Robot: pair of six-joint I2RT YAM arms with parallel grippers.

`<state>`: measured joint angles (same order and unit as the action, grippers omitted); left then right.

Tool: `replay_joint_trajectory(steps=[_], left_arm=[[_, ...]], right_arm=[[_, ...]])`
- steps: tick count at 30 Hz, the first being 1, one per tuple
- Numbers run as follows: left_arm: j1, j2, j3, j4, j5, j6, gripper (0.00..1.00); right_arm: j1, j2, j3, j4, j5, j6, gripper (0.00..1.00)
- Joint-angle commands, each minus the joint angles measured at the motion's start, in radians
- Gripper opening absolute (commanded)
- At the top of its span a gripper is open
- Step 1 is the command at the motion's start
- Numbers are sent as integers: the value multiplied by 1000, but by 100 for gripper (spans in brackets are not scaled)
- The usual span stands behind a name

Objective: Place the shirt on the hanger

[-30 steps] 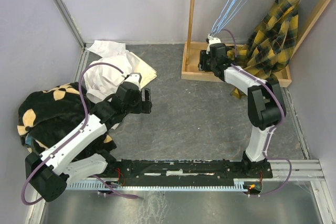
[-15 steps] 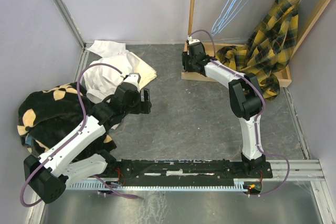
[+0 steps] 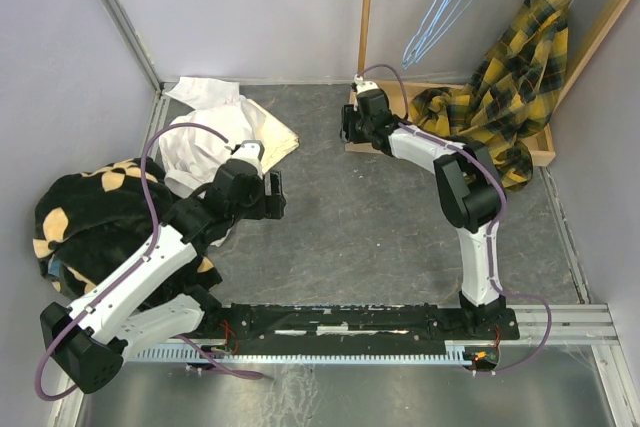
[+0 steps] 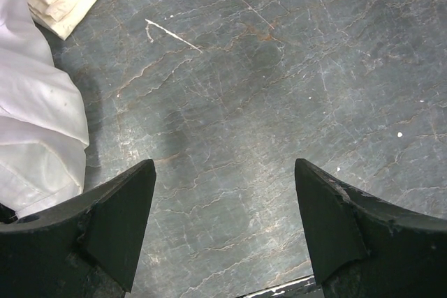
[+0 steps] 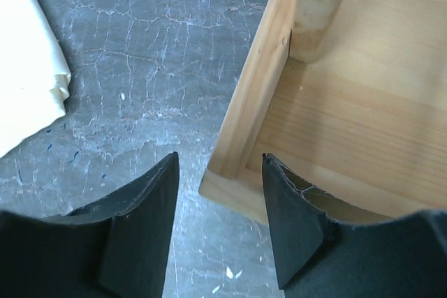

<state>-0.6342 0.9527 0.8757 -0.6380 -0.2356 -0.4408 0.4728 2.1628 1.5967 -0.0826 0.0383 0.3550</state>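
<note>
Your right gripper [image 5: 218, 162] hangs empty, fingers apart, right over the left corner of the wooden tray [image 5: 246, 106]. If you drop from here, a fingertip will likely strike or wedge on that rim. The light-blue wire hangers [image 3: 440, 17] hang high, just beside the upright post [image 3: 366, 17]. A careless reach could knock the post, and thin wire may slip from the pads.

The plaid shirt [image 3: 510, 67] hangs at the rack's right end, close to the side wall, with its tail heaped in the tray, so room there is tight.

Your left gripper [image 3: 280, 195] is spread wide and holds nothing, just beside the white garment [image 3: 200, 142], which a leftward swing could snag. Your freest room is the bare table [image 3: 380, 227] between the arms.
</note>
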Motion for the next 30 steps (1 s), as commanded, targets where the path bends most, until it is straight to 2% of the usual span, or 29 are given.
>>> replay_joint_trajectory(steps=[1, 7, 11, 14, 16, 26, 30], left_arm=[[4, -24, 12, 13, -21, -10, 86], [4, -27, 8, 13, -18, -5, 86], [5, -29, 7, 13, -15, -3, 86], [5, -30, 6, 13, -15, -3, 86], [5, -34, 2, 13, -15, -1, 86], [5, -47, 2, 9, -15, -1, 86], [5, -48, 2, 8, -15, -3, 86]], right_arm=[[-6, -140, -80, 190, 48, -16, 56], [-14, -159, -95, 176, 215, 9, 46], [-14, -86, 69, -41, 328, 23, 43], [-15, 5, 225, -238, 366, 23, 45], [-15, 46, 278, -306, 367, 28, 46], [-15, 159, 373, -398, 267, 44, 46], [-15, 194, 402, -334, 3, -16, 53]])
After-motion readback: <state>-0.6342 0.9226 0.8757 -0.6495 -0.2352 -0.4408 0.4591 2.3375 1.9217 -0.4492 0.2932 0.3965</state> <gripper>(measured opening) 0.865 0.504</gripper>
